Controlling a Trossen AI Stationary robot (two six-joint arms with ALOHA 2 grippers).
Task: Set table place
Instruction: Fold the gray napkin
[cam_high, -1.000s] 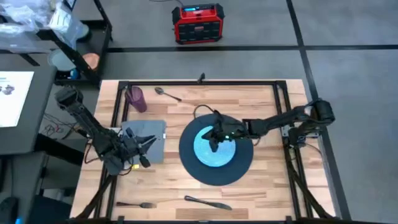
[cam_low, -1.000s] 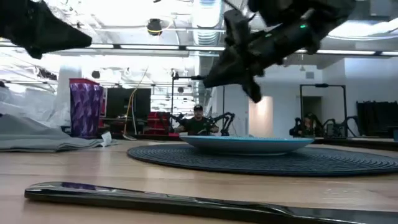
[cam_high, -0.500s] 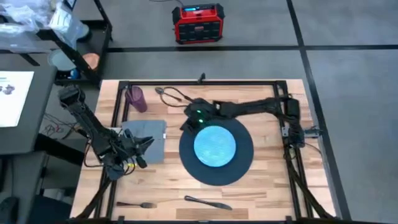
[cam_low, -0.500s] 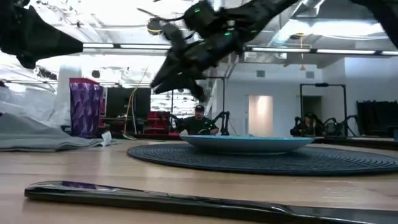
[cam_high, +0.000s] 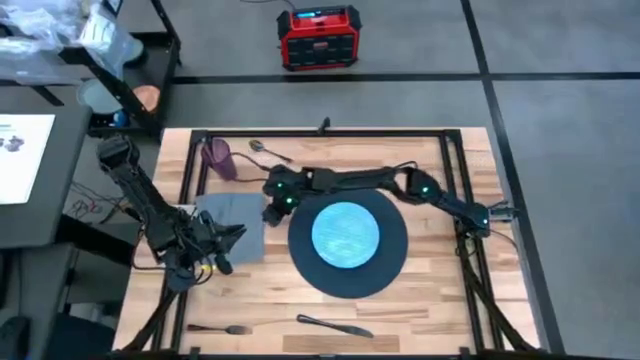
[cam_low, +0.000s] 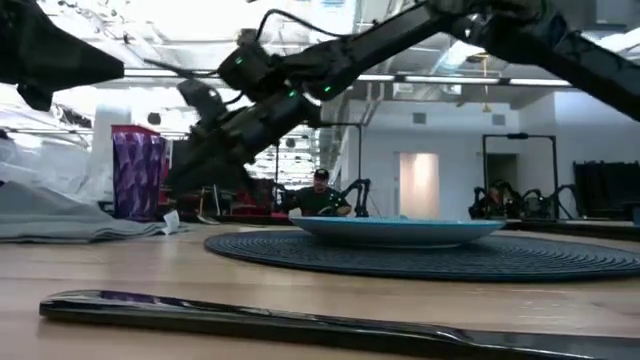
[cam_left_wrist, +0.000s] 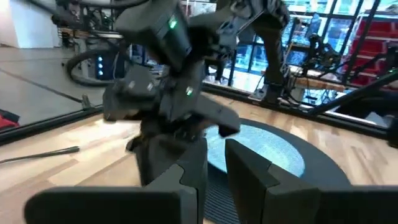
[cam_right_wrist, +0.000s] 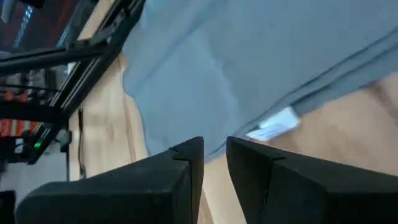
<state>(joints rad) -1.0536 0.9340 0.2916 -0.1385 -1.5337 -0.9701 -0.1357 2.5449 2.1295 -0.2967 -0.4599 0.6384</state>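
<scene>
**A:** What are the jaws doing?

**B:** The right gripper (cam_high: 272, 207) has its fingers (cam_right_wrist: 180, 163) nearly together with only a thin slit between them and nothing held. It hangs over the edge of the grey napkin (cam_high: 233, 222) nearest the mat, where a small white tag (cam_right_wrist: 272, 123) shows. The left gripper (cam_high: 228, 240) hovers well above the napkin's part nearest the table's front; its fingers (cam_left_wrist: 252, 174) are likewise close together and empty.

**A:** How will the cloth handle?

**B:** Soft and light, I'd judge, so it will sag and fold. A pinch at the hem or a corner suits it better than the middle.

**A:** And the place itself?

**B:** The dark round mat (cam_high: 392, 262) lies mid-table (cam_high: 420, 305), towards the right rail, carrying the light blue plate (cam_high: 346, 236). It looks woven and limp, whereas the plate is stiff and breakable.

**A:** The arms?

**B:** The right arm stretches long and low across the back of the mat from the right edge. The left arm is folded in from the left edge.
</scene>
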